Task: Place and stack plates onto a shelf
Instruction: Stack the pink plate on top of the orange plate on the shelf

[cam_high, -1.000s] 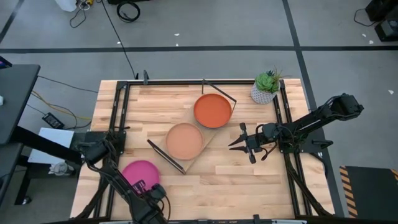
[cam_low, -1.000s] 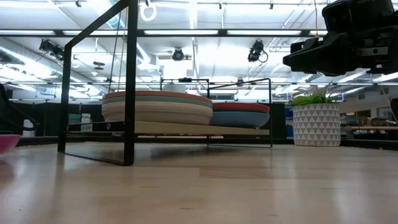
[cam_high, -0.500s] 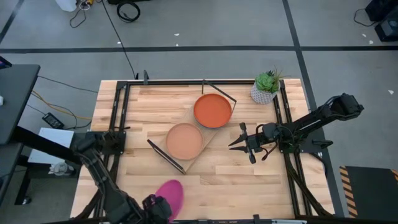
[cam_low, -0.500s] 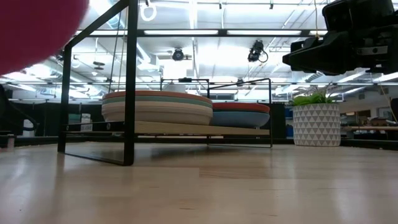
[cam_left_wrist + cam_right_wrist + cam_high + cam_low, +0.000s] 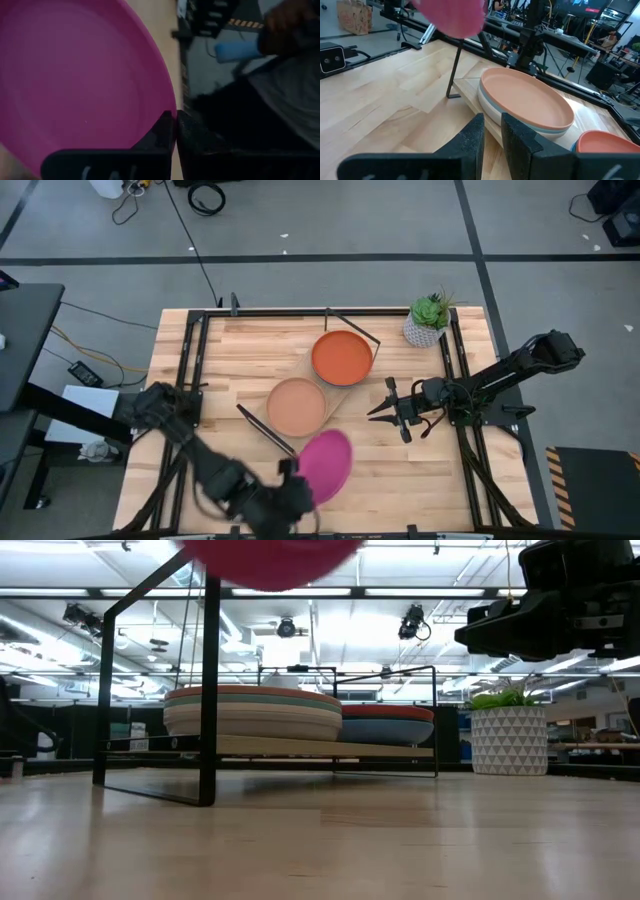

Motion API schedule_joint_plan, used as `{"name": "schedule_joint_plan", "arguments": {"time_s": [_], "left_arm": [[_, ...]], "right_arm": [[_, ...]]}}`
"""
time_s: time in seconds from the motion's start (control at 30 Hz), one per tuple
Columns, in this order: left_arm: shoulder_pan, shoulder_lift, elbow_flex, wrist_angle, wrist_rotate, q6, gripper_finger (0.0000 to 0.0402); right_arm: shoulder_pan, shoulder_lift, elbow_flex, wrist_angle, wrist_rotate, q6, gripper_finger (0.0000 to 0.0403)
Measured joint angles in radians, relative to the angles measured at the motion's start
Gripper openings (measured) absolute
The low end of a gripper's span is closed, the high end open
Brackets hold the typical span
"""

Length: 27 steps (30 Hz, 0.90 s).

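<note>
My left gripper is shut on a pink plate, in the air over the table's near middle, just near of the shelf. The plate also shows in the low view and the right wrist view. The light wood shelf holds two stacks of plates: one with a tan plate on top, one with an orange plate on top. My right gripper waits right of the shelf, empty, with a narrow gap between its fingers. My left gripper pinches the pink plate's rim between its two fingers. The fingers come from the table's near left, slanting toward the shelf. The plate is lifted clear of the table and tilted, reaching out beyond the fingers.
A potted plant in a white pot stands at the far right corner. Black frame bars run along the table's left, right and far sides. Bare wood lies near of the shelf and at the table's left.
My left gripper has lifted the pink plate off the table's near left corner. It has carried the plate up and toward the right, then toward the shelf. The plate is now clear of the table and tipped. My right arm has kept still.
</note>
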Motion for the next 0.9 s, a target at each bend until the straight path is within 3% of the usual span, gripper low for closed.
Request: {"name": "schedule_joint_plan", "arguments": {"time_s": [0.2,0.47,0.7,0.9], "left_arm": [[0.150,-0.006,0.000,0.022,0.000,0.275,0.0020],[0.364,-0.006,0.000,-0.155,0.022,0.425,0.0017],[0.523,-0.006,0.000,-0.295,0.034,0.784,0.0017],[0.671,-0.006,-0.001,-0.384,0.224,0.988,0.0016]], "right_arm": [[0.000,0.000,0.000,-0.005,0.006,0.004,0.0071],[0.014,0.000,0.000,-0.019,0.010,0.034,0.0071],[0.056,0.000,0.000,0.026,0.013,-0.035,0.0071],[0.066,0.000,0.000,0.017,0.015,-0.013,0.0071]]}}
